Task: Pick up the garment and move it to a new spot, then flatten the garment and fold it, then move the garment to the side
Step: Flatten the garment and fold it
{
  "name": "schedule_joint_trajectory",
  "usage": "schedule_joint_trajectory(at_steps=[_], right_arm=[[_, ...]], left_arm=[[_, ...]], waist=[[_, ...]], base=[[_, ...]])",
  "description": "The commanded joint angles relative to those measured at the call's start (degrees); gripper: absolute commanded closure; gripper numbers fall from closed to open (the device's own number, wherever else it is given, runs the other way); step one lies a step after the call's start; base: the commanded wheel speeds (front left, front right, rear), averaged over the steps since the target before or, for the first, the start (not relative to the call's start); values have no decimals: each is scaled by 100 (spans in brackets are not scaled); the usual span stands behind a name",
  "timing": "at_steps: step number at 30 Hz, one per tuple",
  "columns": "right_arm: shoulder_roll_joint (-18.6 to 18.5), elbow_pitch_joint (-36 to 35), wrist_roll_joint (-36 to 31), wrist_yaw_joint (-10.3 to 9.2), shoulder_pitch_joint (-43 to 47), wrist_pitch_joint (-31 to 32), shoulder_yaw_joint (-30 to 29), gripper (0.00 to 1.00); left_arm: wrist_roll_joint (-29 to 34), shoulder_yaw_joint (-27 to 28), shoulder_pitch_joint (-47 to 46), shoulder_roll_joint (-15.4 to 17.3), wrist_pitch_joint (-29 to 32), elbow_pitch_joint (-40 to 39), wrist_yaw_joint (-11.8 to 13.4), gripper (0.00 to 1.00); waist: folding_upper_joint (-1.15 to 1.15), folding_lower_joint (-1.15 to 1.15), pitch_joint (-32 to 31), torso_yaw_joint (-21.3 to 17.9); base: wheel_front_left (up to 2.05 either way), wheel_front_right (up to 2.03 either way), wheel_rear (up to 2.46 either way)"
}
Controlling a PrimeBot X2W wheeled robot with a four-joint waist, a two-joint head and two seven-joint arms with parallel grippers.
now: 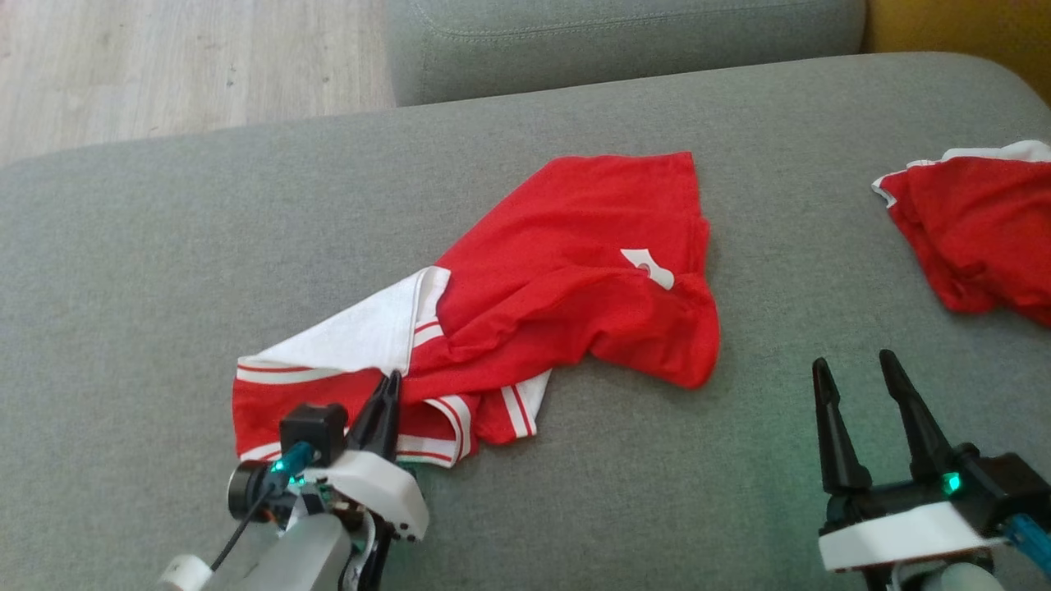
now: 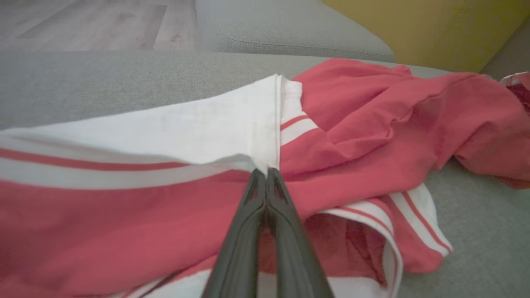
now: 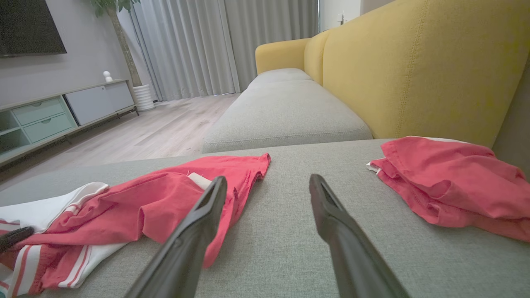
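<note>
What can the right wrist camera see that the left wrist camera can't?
The right wrist camera gives the open right gripper, tall curtains and a long cabinet across the room. The left wrist camera gives a close look at the left gripper, shut on the red garment at its white seam. Both have that garment, the grey cushion and the yellow backrest.

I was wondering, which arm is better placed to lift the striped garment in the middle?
The left: the left hand is shut on the garment at its white striped edge, while the right hand is open over bare cushion, apart from it.
</note>
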Motion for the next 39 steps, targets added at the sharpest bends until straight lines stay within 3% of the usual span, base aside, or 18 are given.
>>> schedule_joint_trajectory(at_steps=[1, 7, 13, 19, 26, 34, 36, 37, 39], right_arm=[[-138, -153, -33, 19, -169, -61, 130, 0], [-187, -105, 33, 19, -197, -61, 250, 0], [-417, 382, 403, 19, -461, -61, 589, 0], [-729, 1311, 1759, 19, -1215, 57, 1160, 0], [-1504, 1809, 3169, 19, -2212, 877, 1885, 0], [-2042, 2035, 3932, 19, -2774, 1822, 2514, 0], [-2132, 2062, 4062, 19, -2870, 2006, 2648, 7], [-2163, 2067, 4110, 19, -2919, 2037, 2686, 15], [-2207, 2088, 4221, 19, -2988, 2072, 2758, 51]], left_arm=[[-13, 232, -351, 82, -129, -168, -27, 100], [190, 425, -507, 329, -312, -745, 79, 100], [408, 767, -593, 843, -343, -1650, 294, 100], [469, 947, -581, 1235, -209, -2279, 486, 100], [506, 891, -612, 1284, -47, -2656, 573, 100], [529, 820, -653, 1246, -24, -2746, 615, 100], [527, 805, -665, 1234, -27, -2748, 618, 100], [525, 799, -673, 1228, -31, -2747, 615, 100], [519, 783, -692, 1212, -40, -2737, 605, 100]], waist=[[0, 0, 5, 17], [0, 0, 20, 183], [0, 0, 71, 396], [0, 0, 203, 528], [0, 0, 375, 680], [0, 0, 449, 793], [0, 0, 468, 820], [0, 0, 482, 834], [0, 0, 509, 868]], base=[[0, 0, 0], [0, 0, 0], [0, 0, 0], [0, 0, 0], [0, 0, 0], [0, 0, 0], [0, 0, 0], [0, 0, 0], [0, 0, 0]])
